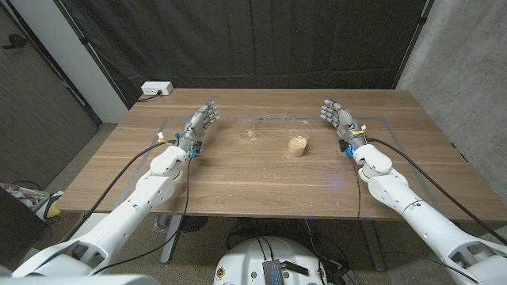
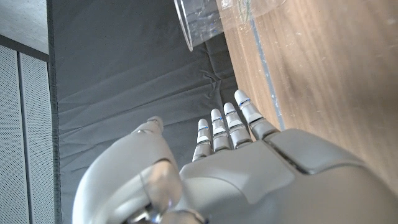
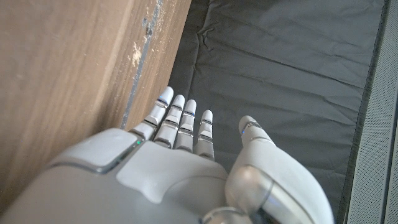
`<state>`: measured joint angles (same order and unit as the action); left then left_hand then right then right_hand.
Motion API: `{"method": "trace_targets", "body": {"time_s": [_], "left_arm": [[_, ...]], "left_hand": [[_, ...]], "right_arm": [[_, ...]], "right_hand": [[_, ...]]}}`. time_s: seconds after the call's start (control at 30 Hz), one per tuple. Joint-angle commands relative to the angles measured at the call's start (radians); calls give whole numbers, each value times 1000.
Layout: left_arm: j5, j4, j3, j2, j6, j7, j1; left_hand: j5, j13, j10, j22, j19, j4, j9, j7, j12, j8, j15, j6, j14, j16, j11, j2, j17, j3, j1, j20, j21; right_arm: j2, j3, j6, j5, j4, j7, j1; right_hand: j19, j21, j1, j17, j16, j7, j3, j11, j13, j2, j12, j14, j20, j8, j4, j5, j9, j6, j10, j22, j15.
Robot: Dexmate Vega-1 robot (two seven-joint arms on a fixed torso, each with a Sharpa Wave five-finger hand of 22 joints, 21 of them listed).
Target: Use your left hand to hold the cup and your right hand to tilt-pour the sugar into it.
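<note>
My left hand [image 1: 200, 124] at frame left and right hand [image 1: 339, 119] at right both hold nothing, fingers apart. Clear cup [image 1: 250, 129] upper centre of bench [image 1: 261, 186]; sugar container [image 1: 297, 146] just right of it.

In the head view the clear cup [image 1: 250, 131] is faint against the tabletop [image 1: 261, 178], but its outline can be made out. The left wrist view cuts the cup [image 2: 202, 22] off at the picture's edge, leaving just part of its wall. The small tan container [image 1: 297, 146] is too small to read.
</note>
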<state>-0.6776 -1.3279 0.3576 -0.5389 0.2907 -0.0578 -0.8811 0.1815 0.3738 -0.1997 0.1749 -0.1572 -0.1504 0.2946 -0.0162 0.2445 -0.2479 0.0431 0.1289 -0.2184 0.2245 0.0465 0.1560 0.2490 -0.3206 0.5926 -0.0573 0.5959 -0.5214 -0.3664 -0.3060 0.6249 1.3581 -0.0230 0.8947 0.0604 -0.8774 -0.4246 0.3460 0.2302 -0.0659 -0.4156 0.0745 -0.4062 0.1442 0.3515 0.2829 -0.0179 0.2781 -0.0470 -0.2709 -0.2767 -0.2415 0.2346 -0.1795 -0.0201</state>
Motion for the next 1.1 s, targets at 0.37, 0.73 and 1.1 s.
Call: {"method": "trace_targets", "body": {"time_s": [0.37, 0.73, 1.1], "left_arm": [[-16, 7, 10, -65, 61, -89, -18], [10, 56, 35, -79, 65, -117, 36], [37, 60, 64, -90, 45, -114, 71]], "left_hand": [[5, 6, -7, 3, -5, 6, 2, 6, 6, -1, -2, 5, -3, 3, -4, -9, 1, -3, 3, -1, -1], [4, 6, -5, 3, -5, 12, 2, 10, 4, 1, -11, 3, -3, 2, -12, -22, -2, 2, -4, -6, -8], [4, 7, -20, 4, -9, 15, 2, 15, 10, -1, -20, 10, -11, 5, -16, -25, -4, 2, -9, -7, -13]], "right_arm": [[-93, -26, -82, -150, 39, 9, 43], [-127, -59, -170, -303, -85, 50, -38], [-181, -72, -179, -426, -115, 42, -69]], "right_hand": [[-14, 20, 30, -16, -17, 2, 32, 12, 2, -83, -23, -52, -56, -31, -22, 10, -2, 74, -49, -1, 33], [-56, 56, 76, -25, -26, -7, 68, -17, 6, -135, -41, -101, -89, -52, -23, 27, 3, 118, -88, -1, 20], [-96, 88, 117, -31, -28, -24, 101, -38, 9, -180, -56, -129, -120, -65, -22, 53, 9, 150, -123, 0, 14]]}}
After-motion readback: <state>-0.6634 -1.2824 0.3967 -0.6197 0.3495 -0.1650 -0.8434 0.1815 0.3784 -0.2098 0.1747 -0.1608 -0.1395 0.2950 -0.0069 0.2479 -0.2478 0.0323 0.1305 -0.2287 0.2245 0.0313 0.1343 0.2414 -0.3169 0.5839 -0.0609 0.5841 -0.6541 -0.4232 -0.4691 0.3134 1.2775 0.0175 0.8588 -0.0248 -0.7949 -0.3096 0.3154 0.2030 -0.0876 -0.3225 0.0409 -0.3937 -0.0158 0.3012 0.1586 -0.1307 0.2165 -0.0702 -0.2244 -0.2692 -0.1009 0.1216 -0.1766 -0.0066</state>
